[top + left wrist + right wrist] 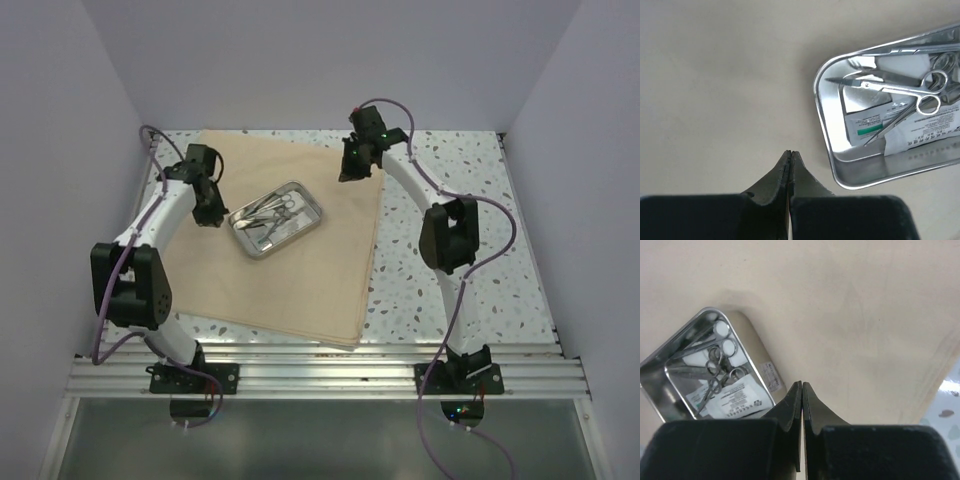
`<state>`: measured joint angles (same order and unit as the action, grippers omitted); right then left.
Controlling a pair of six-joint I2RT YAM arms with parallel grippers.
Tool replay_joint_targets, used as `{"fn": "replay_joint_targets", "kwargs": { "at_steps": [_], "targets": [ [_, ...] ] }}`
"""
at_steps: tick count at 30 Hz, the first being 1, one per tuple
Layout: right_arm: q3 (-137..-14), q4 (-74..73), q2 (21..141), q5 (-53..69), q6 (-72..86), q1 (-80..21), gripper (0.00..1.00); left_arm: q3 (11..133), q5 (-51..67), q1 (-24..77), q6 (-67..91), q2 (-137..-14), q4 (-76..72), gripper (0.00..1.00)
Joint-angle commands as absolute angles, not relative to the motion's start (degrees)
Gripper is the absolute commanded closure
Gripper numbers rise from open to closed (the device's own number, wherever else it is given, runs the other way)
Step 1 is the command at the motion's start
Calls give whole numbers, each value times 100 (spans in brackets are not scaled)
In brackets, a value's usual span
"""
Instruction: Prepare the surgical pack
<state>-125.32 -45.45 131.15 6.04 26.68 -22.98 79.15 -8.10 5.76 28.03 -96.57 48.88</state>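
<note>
We see the steel tray (pixel 276 219) resting near the middle of the tan cloth (pixel 300 290), which lies flat on the speckled table (pixel 450 290). Scissors (pixel 900 82) and packets (pixel 875 125) lie inside the tray. In the top view the tray sits at three o'clock from our left gripper (pixel 210 216) and at eight o'clock from our right gripper (pixel 350 172). Both grippers are over bare cloth, clenched on nothing.

Even, bright light; glare on steel tray (pixel 826 125).
</note>
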Motion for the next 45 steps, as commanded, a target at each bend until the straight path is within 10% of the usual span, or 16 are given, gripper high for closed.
{"fn": "replay_joint_targets", "kwargs": {
  "at_steps": [1,27,45],
  "targets": [
    [-12849,-4079,13656,728,2355,-2294,100,7254,-528,519,3392,-9194,4527,100],
    [-8994,-4210,12859,281,3111,-1178,100,8173,1019,378,3086,-12093,4403,100],
    [-7048,-4219,11014,607,2875,-1081,100,7752,1118,589,2592,-11753,4140,91]
  ]
}}
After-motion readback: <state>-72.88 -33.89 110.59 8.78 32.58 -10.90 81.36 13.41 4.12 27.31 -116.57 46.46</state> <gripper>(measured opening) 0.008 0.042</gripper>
